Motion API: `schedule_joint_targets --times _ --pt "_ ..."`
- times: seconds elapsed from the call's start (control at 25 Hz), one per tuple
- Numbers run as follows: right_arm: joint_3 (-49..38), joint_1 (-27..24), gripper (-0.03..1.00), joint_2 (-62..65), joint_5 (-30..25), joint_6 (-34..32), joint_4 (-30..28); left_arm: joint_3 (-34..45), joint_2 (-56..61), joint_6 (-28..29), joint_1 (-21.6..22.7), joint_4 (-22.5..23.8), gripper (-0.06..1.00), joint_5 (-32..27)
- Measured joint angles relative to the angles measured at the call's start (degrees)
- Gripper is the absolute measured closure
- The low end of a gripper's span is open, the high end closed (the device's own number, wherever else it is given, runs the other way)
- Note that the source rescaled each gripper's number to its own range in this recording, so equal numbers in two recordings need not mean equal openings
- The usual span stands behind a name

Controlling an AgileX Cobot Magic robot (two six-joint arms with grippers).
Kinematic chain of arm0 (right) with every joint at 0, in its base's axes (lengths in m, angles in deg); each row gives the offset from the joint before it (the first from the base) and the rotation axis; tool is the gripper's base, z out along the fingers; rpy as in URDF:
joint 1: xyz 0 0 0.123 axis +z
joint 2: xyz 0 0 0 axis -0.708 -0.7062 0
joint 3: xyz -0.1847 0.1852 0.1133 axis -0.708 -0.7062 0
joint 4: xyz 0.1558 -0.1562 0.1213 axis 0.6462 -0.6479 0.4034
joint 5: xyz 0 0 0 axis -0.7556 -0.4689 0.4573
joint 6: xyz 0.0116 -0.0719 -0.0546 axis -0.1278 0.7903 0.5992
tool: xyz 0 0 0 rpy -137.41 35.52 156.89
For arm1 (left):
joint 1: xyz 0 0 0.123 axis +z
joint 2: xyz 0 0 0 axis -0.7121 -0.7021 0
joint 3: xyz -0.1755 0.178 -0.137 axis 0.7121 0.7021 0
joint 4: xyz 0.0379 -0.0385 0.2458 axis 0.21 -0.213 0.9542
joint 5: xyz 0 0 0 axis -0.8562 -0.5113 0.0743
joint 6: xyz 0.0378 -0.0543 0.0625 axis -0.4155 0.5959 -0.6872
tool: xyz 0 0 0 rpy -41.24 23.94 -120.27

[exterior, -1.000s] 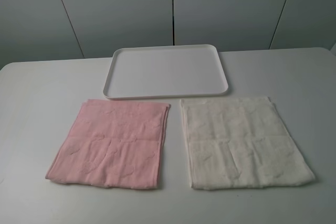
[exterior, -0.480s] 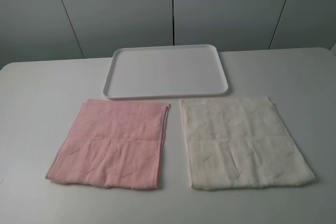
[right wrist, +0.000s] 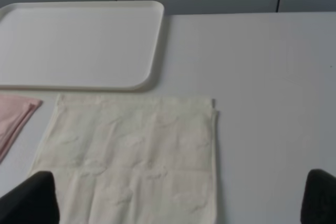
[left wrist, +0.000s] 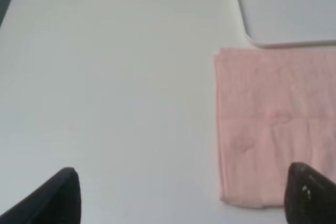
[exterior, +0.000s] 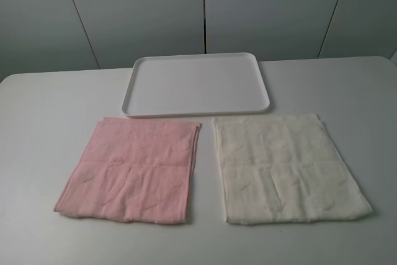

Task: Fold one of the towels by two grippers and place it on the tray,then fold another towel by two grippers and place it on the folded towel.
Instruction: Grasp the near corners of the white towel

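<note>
The left gripper (left wrist: 186,203) hangs with fingers wide apart, empty, over the pink towel's (left wrist: 273,129) edge; the right gripper (right wrist: 176,203), equally spread, hangs over the cream towel (right wrist: 136,156).

The tray (exterior: 197,85) is plain white. In front of it, the pink towel (exterior: 130,172) and the cream towel (exterior: 288,169) each carry a faint embossed pattern in their own colour. The worktop (exterior: 43,128) is off-white. Behind the tray, the wall panels (exterior: 136,10) are grey with dark seams. The left gripper (left wrist: 184,195) and right gripper (right wrist: 178,198) have black jaws.
</note>
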Motion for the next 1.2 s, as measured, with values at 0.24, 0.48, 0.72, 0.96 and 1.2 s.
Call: schedule_joint_targets --times 0.24,0.48,0.72,0.96,1.2 --pt "0.1 0.0 -0.03 -7.1 0.4 5.1 1.5 -4.8 -15.3 -10.9 0.0 -8.1 -0.05 2.2" --pt "3.2 0.0 -0.03 -19.7 4.6 9.8 2.1 -12.2 -33.2 -21.5 0.0 -12.1 -0.05 5.8" --pt "7.2 0.0 -0.03 -36.0 10.8 20.2 9.5 -21.1 -51.8 -29.1 -0.1 -19.1 -0.05 8.2" --pt "15.0 0.0 -0.03 -52.4 12.2 27.8 17.6 -27.9 -66.5 -30.3 -7.0 -18.6 -0.05 7.1" --pt "23.3 0.0 -0.03 -61.7 12.4 30.2 19.3 -28.6 -74.3 -30.5 -20.7 -12.9 -0.05 12.6"
